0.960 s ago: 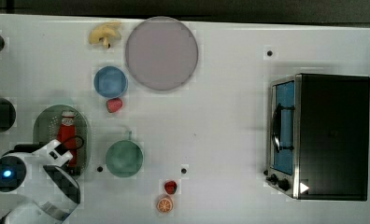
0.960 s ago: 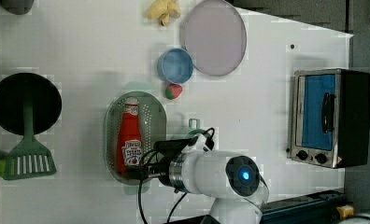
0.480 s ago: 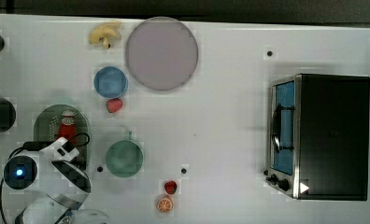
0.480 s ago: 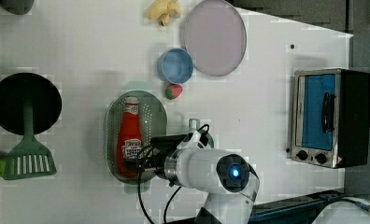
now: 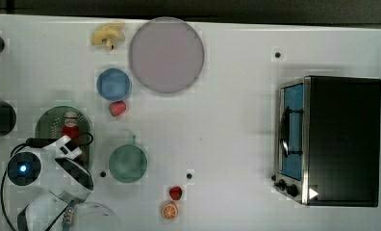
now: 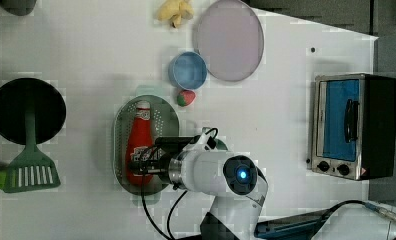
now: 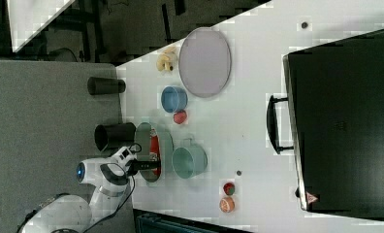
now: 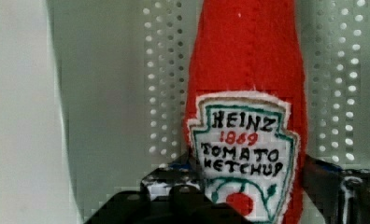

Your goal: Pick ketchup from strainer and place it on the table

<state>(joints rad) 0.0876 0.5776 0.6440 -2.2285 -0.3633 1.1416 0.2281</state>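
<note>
Item: ketchup (image 6: 138,145) lying flat in the strainer (image 6: 120,131).
We see the pincer (image 8: 248,186) with jaws apart, straddling the labelled lower body; we should close squarely, lift clear of the rim, then set it on bare counter (image 5: 227,144).

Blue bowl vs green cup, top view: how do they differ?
The blue bowl is blue, has no handle and looks smaller; the green cup is pale green, wider, with a thin handle on the top view's upper side. The bowl sits beside the lilac plate; the cup sits beside the strainer. Both are round, upright and look empty.
</note>
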